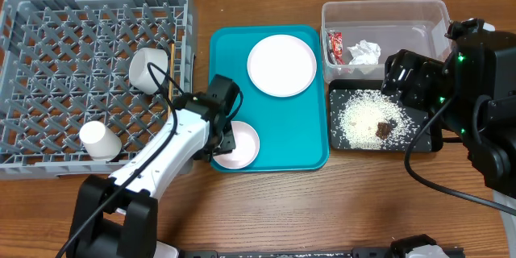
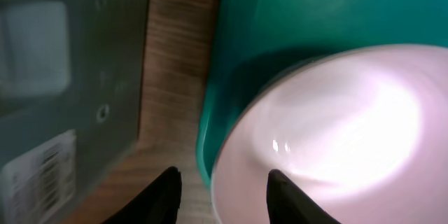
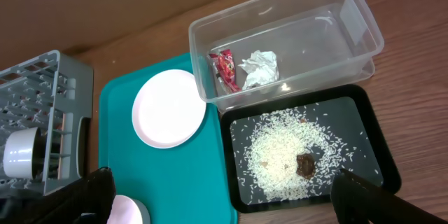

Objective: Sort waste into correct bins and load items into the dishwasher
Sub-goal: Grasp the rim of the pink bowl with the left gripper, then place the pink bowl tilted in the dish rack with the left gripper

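Note:
My left gripper (image 1: 226, 135) (image 2: 224, 192) is closing, its fingers either side of the rim of the pinkish-white saucer (image 1: 240, 146) (image 2: 336, 133) at the teal tray's front left corner. The white plate (image 1: 281, 64) (image 3: 170, 107) lies on the same tray. The bowl (image 1: 149, 70), the cup (image 1: 98, 139) and the chopsticks (image 1: 172, 58) are in the grey dish rack (image 1: 48, 32). The clear tub (image 1: 419, 16) holds the red wrapper (image 1: 335, 47) and the tissue (image 1: 364, 52). The black tray (image 1: 427, 133) holds rice (image 1: 363, 119) and the brown lump (image 1: 384, 128). My right gripper (image 1: 397, 74) (image 3: 231, 203) is open, empty, high above the black tray.
The teal tray (image 1: 274, 129) lies between the rack and the bins. The rack's right wall (image 2: 70, 63) stands just left of my left gripper, with a strip of bare wood between. The right arm's body covers the table's right side.

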`<act>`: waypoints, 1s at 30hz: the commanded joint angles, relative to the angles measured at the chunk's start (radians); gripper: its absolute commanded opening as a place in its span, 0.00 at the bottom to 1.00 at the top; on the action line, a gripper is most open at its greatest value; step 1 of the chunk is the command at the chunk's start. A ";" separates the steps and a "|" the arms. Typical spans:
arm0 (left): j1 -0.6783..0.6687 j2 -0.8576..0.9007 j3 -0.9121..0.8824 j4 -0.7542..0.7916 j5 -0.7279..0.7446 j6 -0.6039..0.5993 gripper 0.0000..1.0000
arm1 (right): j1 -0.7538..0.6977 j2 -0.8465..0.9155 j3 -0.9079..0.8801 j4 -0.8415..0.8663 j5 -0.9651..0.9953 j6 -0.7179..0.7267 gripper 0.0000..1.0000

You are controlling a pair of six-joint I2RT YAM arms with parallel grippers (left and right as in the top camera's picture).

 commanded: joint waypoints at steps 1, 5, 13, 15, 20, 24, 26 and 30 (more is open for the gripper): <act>-0.003 0.028 -0.051 0.050 -0.021 -0.002 0.33 | -0.001 -0.002 0.003 0.003 0.000 0.000 1.00; -0.003 0.034 -0.052 0.099 0.000 -0.002 0.20 | -0.001 -0.002 0.003 0.004 0.000 0.000 1.00; -0.003 0.032 -0.015 0.122 0.087 0.074 0.04 | -0.001 0.004 0.003 0.003 0.000 0.000 1.00; 0.000 0.031 0.016 0.092 0.084 0.077 0.04 | -0.001 0.008 0.003 0.003 0.000 0.000 1.00; 0.009 0.014 0.183 -0.064 -0.037 0.076 0.04 | -0.001 0.018 0.003 0.003 0.000 0.000 1.00; 0.010 -0.014 0.396 -0.250 -0.272 0.075 0.04 | -0.001 0.023 0.003 0.003 0.000 0.000 1.00; 0.010 -0.018 0.483 -0.322 -0.404 0.076 0.04 | -0.001 0.023 0.003 0.003 0.000 0.000 1.00; 0.016 -0.018 0.593 -0.429 -0.703 0.076 0.04 | -0.001 0.023 0.003 0.002 0.000 0.000 1.00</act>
